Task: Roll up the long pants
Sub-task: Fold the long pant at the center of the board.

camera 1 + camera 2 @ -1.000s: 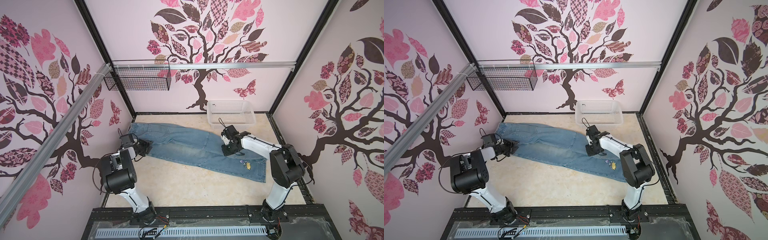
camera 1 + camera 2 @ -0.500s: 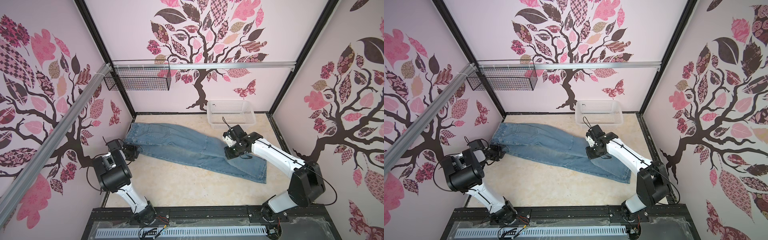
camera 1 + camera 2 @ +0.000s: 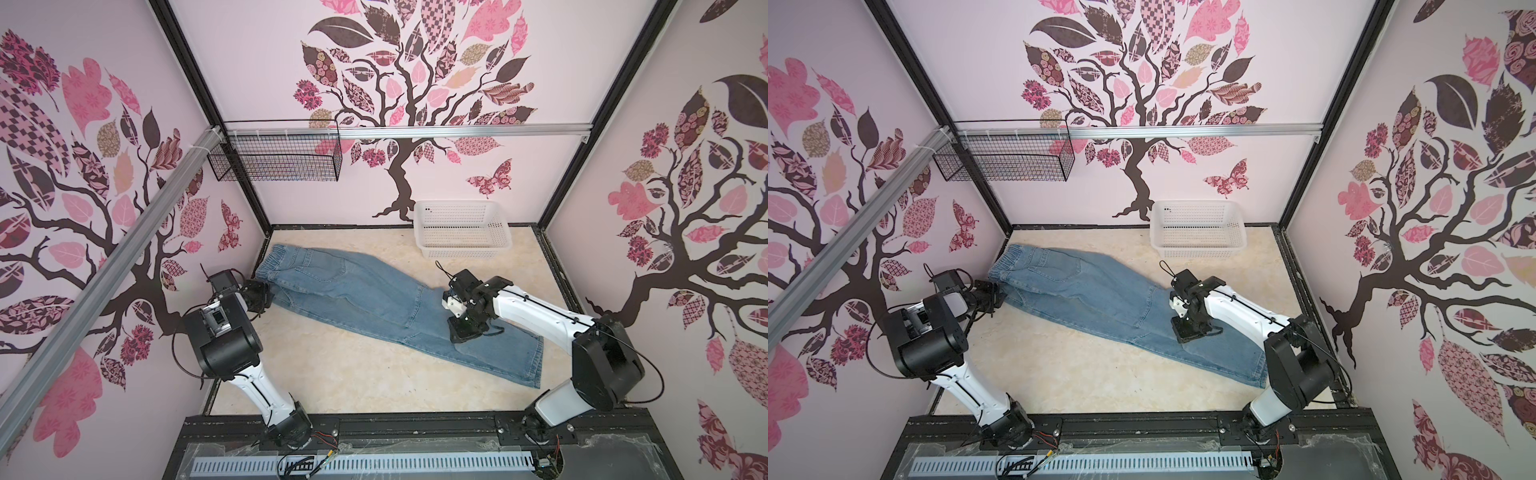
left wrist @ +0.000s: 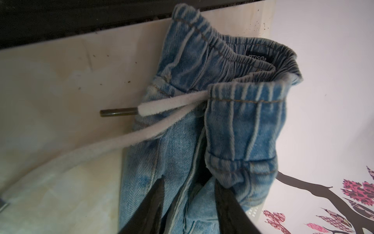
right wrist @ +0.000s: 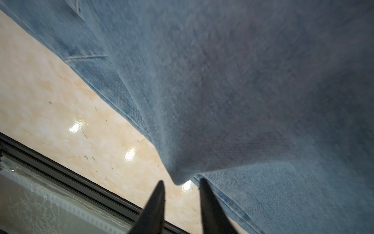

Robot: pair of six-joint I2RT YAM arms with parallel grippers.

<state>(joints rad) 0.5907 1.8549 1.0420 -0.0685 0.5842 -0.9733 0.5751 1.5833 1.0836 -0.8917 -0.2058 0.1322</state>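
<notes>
looking down on it now: the long pants (image 3: 353, 291) lie flat and stretched slantwise across the pale table (image 3: 332, 374), waistband in the far left corner by the wall, hems toward the near right. both top views agree on that.

left gripper (image 3: 258, 293) is at the near corner of the waistband, right at the edge of the denim. from the left wrist view, its two dark fingers (image 4: 153, 202) stand apart with denim showing between them, so that's no pinch on the pants just below the elastic waist. the waistband there is puckered and folded over. a white drawstring (image 4: 172, 103) trails out across the table, its metal tip (image 4: 117, 112) lying on the bare surface.

over to the right gripper (image 3: 463, 332): it sits on the lower half of the legs, pointing down at the cloth. from the right wrist view its fingers (image 5: 155, 202) are spread, with only shiny table showing in the gap. a small raised peak of denim sits just past the tips, not gripped.

white plastic basket (image 3: 461, 249) at the back right, near the pants but not touching. black wire basket (image 3: 274, 162) hangs from the rail on the back wall, up on the left.
</notes>
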